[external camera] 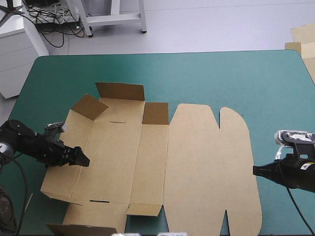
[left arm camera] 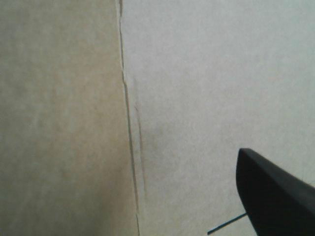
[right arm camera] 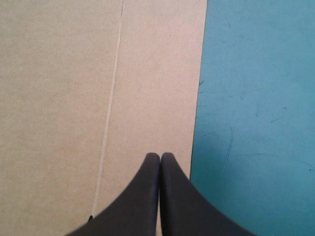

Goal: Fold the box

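The brown box point(external camera: 197, 162) lies as a cut sheet, mostly flat on the teal-green cover point(external camera: 221, 73), with its rounded lid panels to the right. Small flaps point(external camera: 120, 91) stand up at its far left corner. My left gripper point(external camera: 83, 161) reaches in over the sheet's left wall panel. In the left wrist view board point(left arm camera: 197, 73) with a crease fills the picture, and only one black finger point(left arm camera: 275, 196) shows, far off to one side; the other is hidden. My right gripper point(external camera: 256, 170) is shut, its tip point(right arm camera: 160, 156) just over the box's right edge point(right arm camera: 197, 98), with nothing between the fingers.
More brown board point(external camera: 301, 39) lies at the table's far right corner. Bare teal-green cover point(right arm camera: 256, 123) runs along the box's right side and beyond its far edge. A low flap point(external camera: 81, 228) rises at the box's near left corner.
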Action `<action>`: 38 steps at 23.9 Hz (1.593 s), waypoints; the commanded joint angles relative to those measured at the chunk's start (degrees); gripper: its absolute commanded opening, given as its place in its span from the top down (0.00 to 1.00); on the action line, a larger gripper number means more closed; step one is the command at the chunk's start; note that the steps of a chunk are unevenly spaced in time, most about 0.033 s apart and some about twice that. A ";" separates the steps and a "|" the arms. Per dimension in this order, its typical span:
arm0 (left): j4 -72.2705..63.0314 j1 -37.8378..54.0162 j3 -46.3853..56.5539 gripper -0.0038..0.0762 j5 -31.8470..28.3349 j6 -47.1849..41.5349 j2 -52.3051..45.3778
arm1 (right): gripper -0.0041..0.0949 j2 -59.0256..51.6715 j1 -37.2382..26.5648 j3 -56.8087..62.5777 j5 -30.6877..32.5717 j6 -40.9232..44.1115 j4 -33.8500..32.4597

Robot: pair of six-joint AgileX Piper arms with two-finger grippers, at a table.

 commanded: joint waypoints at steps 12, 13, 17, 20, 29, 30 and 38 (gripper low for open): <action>0.80 -0.45 5.74 0.43 5.18 -2.41 -12.26 | 0.97 -0.09 -0.42 -1.41 -0.99 -0.65 1.49; 0.93 -0.45 5.74 0.46 4.68 -2.77 -12.26 | 0.97 -0.09 -0.42 -1.41 -0.99 -0.65 1.61; 3.12 -0.45 5.74 0.66 1.18 -5.12 -11.94 | 0.97 -0.09 -0.42 -1.41 -0.57 -0.90 1.89; 5.35 -0.45 5.74 0.94 -0.95 -7.99 -11.18 | 0.97 -0.09 -0.42 -1.41 -0.58 -1.29 2.42; 7.09 -0.45 5.74 0.96 -4.54 -7.79 -8.69 | 0.97 -0.09 -0.42 -1.41 -0.55 -1.92 3.56; 7.57 -0.45 5.74 0.96 -4.83 -8.08 -8.69 | 0.97 -0.09 -0.42 -1.41 -0.55 -1.92 3.56; 13.08 -4.06 1.87 0.96 -7.26 -9.11 -8.69 | 0.97 -0.09 -0.42 -1.41 -1.04 -1.92 3.56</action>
